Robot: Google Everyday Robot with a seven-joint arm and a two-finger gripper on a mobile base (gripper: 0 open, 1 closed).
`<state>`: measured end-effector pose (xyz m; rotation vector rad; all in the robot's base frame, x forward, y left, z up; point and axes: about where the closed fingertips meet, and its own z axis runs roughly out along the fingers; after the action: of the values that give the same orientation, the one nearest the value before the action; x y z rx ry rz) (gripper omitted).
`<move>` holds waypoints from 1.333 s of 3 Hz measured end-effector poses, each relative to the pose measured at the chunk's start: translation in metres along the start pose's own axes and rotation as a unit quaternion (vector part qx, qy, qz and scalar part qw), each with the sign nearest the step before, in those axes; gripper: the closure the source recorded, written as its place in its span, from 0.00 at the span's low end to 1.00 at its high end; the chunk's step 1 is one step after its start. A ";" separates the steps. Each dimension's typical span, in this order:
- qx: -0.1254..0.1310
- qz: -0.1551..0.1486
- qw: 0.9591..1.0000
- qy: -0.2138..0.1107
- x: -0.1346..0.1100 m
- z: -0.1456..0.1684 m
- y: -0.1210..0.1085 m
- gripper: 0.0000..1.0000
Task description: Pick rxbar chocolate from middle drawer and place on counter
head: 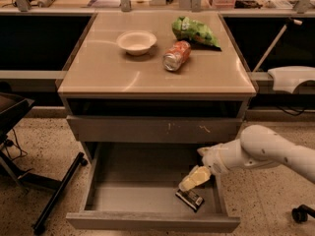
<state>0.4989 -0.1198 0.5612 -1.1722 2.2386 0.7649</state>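
Note:
The rxbar chocolate [190, 199], a small dark bar with pale marks, lies flat on the grey floor of the open middle drawer [152, 221], near its front right corner. My gripper [194, 179] reaches in from the right on a white arm and hangs just above the bar, inside the drawer opening. The tan counter [108, 70] tops the grey cabinet above.
On the counter stand a white bowl [136, 42], a soda can [176, 55] on its side and a green snack bag [193, 31]. A closed scratched drawer front [155, 129] sits above the open drawer. A black chair base [54, 193] is at the left.

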 end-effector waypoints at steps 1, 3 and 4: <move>-0.029 0.029 0.999 -0.003 0.025 0.033 0.003 0.00; -0.058 0.055 0.997 -0.018 0.042 0.056 0.004 0.00; -0.073 0.105 0.990 -0.051 0.068 0.090 -0.004 0.00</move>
<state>0.4827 -0.0990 0.4512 -0.9467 2.2741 1.0632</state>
